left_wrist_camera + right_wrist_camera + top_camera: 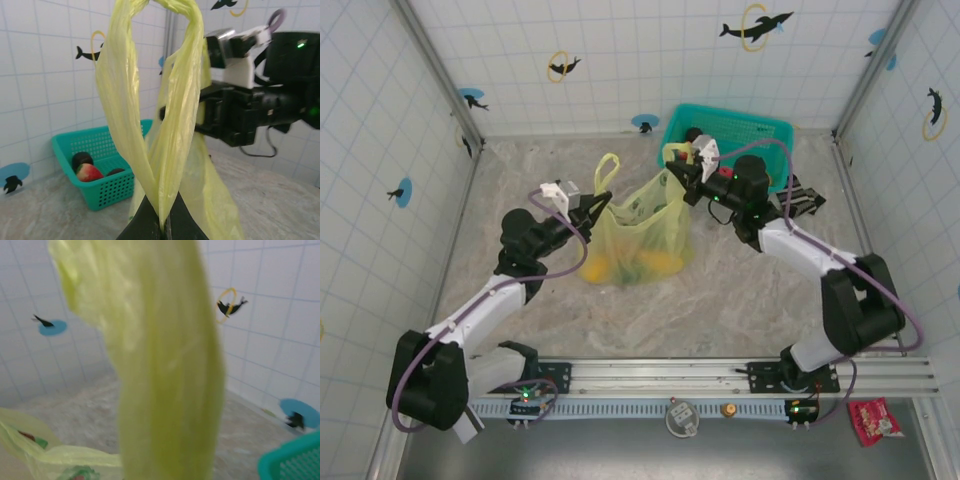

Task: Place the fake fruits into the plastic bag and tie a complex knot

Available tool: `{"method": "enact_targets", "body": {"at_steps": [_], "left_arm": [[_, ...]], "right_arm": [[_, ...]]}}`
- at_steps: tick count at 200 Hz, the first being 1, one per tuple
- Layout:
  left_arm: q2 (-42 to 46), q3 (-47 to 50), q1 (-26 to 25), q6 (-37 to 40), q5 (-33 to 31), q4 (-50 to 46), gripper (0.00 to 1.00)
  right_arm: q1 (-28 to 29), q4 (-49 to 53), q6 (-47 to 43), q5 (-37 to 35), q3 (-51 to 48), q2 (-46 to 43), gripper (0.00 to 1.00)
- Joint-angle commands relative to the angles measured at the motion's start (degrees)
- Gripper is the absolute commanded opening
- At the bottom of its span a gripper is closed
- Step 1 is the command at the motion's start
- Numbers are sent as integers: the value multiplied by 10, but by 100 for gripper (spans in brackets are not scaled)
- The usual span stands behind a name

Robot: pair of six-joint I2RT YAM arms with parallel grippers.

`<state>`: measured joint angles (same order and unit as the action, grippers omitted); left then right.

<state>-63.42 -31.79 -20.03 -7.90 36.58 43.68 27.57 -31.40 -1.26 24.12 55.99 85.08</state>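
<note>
Centre frame, a thin translucent yellow-green plastic bag [638, 235] sits on the bench [750, 290], glossy fake fruits [655, 265] inside. Left end effector [597, 205] and right end effector [680, 166] each clamp a loop handle [607, 170]. Knot-tying is apparently under way; a new right grip on the bag likely comes next. A teal mesh basket [730, 108], upper right, crowds the right arm.

Yellow plastic bag [642, 222] — fake fruits [658, 264] inside

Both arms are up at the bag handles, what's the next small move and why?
Probably open the right gripper and close it again on the bag for a new grip, while the left gripper holds its handle: each gripper is shut on one handle of the plastic bag, fruits lie inside, handles uncrossed.
</note>
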Motion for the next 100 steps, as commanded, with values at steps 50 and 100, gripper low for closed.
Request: {"method": "enact_targets", "body": {"at_steps": [50, 100], "left_arm": [[21, -24, -19, 47, -100, -70, 0], [22, -13, -34, 32, -71, -55, 0]], "right_arm": [[33, 230, -156, -148, -13, -163, 45], [19, 199, -101, -116, -21, -196, 42]]}}
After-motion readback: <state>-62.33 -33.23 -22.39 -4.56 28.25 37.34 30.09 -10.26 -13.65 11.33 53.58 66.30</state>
